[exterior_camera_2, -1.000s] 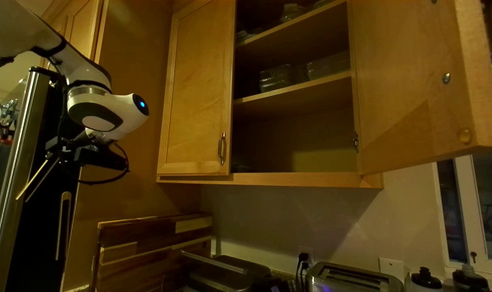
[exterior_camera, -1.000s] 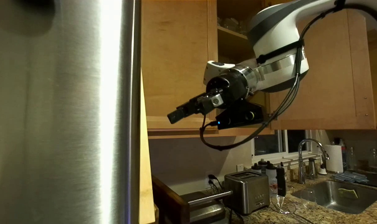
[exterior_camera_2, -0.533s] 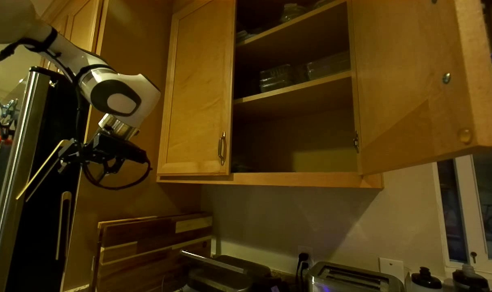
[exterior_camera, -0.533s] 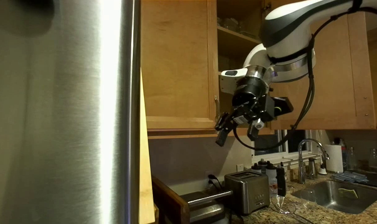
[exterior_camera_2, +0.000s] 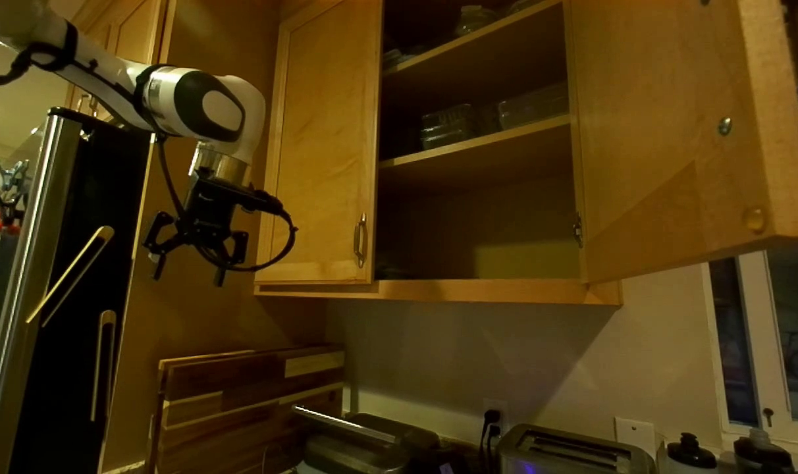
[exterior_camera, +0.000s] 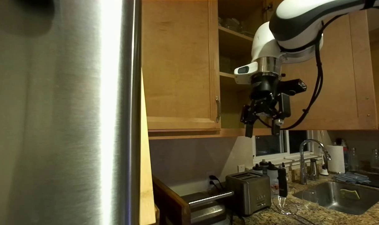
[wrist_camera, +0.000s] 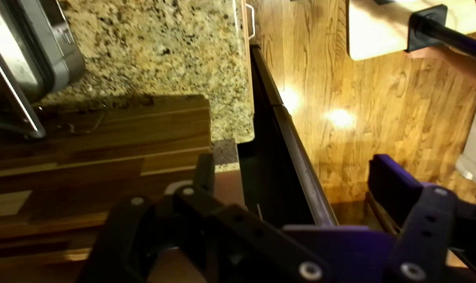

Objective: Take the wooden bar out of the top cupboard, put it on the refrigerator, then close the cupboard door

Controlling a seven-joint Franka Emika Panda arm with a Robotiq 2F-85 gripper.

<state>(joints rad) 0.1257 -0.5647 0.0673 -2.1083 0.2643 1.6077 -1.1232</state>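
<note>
lurker: ok, materials check, left to right?

me: In an exterior view the refrigerator comes up first, steel edge and flat black side. On that side there's the wooden bar: slim, straight, pale tan, tilted, rounded at the top end. A similar strip sits lower, closer to upright. Then striped wooden boards, the honey-coloured top cupboard with flat plank shelves, and its cupboard door, a thick wooden slab swung wide.

lurker: and the jaws??

me: My black gripper points down with its jaws spread really wide, just air between. Wrist view agrees, fingertips way apart.

lurker: so where's the bar from there?

me: Left of my jaws in an exterior view, apart from them, on the refrigerator's side. Its upper end shows higher than my fingertips, its lower end a bit lower. How it compares in depth, I can't tell.
</note>
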